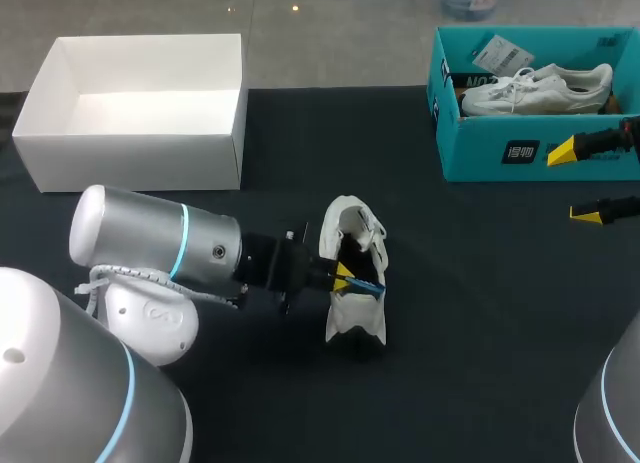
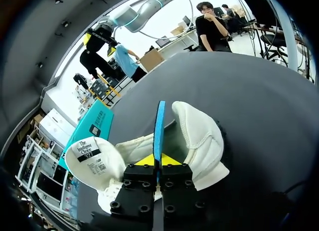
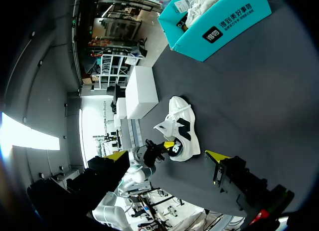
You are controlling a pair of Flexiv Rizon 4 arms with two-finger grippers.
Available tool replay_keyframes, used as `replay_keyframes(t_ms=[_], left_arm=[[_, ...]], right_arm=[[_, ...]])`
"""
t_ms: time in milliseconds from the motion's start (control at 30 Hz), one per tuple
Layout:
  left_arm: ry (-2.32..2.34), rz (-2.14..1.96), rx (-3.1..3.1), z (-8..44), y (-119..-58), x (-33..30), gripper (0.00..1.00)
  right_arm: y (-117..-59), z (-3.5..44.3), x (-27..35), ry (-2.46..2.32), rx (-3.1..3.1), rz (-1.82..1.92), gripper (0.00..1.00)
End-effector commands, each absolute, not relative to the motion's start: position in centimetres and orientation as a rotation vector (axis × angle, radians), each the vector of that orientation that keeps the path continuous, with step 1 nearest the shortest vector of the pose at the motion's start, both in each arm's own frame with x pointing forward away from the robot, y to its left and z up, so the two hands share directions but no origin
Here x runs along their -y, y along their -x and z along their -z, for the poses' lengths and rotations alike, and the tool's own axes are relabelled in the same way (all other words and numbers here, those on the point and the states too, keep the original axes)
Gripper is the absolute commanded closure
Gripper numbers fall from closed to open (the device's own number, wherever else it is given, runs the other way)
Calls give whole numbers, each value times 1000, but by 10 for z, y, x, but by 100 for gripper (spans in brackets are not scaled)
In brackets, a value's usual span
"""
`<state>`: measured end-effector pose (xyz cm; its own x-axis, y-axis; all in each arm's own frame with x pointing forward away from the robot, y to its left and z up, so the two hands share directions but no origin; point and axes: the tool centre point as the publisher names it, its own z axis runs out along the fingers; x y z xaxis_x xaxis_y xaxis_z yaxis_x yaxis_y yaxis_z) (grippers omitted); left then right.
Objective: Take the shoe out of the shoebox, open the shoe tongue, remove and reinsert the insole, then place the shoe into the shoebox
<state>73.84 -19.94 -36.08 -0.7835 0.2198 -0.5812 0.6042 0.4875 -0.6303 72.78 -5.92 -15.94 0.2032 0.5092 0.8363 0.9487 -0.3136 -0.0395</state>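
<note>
A white shoe (image 1: 352, 328) lies on the black table near its middle, also seen in the left wrist view (image 2: 202, 141) and the right wrist view (image 3: 180, 122). Its tongue (image 2: 93, 160) is folded open, label side up. My left gripper (image 1: 345, 276) (image 2: 158, 161) sits at the shoe's opening, shut on the edge of a blue insole (image 2: 159, 126) (image 1: 368, 285) that stands on edge out of the shoe. My right gripper (image 1: 575, 181) (image 3: 167, 155) hangs open and holds nothing, in front of the teal shoebox (image 1: 480, 148) at the right.
The teal shoebox (image 3: 224, 21) at the back right holds another white shoe (image 1: 540, 88). An open white box (image 1: 130, 158) (image 3: 141, 91) stands at the back left.
</note>
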Motion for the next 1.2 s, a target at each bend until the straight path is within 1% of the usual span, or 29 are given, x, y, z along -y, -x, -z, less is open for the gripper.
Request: replay_keyframes(t_ms=[33,67,100,200,400,500,533,567,600,1200], left_arm=[[-690,1233,-2313,361,-734,204,86],[-691,1240,-2310,358,-733,204,68],[-699,1245,-2304,355,-731,203,59],[-706,1265,-2284,345,-727,200,58],[-705,1284,-2267,341,-725,202,62],[-708,1290,-2268,342,-724,204,71],[-710,1291,-2270,343,-724,205,75],[-713,1292,-2274,344,-724,206,94],[-719,1289,-2279,345,-724,206,100],[-697,1216,-2328,368,-743,212,100]], right_arm=[[-728,160,59,1916,1352,999,0],[-728,160,59,1916,1352,999,0],[-728,160,59,1916,1352,999,0],[-728,160,59,1916,1352,999,0],[-728,160,59,1916,1352,999,0],[-728,160,59,1916,1352,999,0],[-728,160,59,1916,1352,999,0],[-728,160,59,1916,1352,999,0],[-728,160,59,1916,1352,999,0],[-728,160,59,1916,1352,999,0]])
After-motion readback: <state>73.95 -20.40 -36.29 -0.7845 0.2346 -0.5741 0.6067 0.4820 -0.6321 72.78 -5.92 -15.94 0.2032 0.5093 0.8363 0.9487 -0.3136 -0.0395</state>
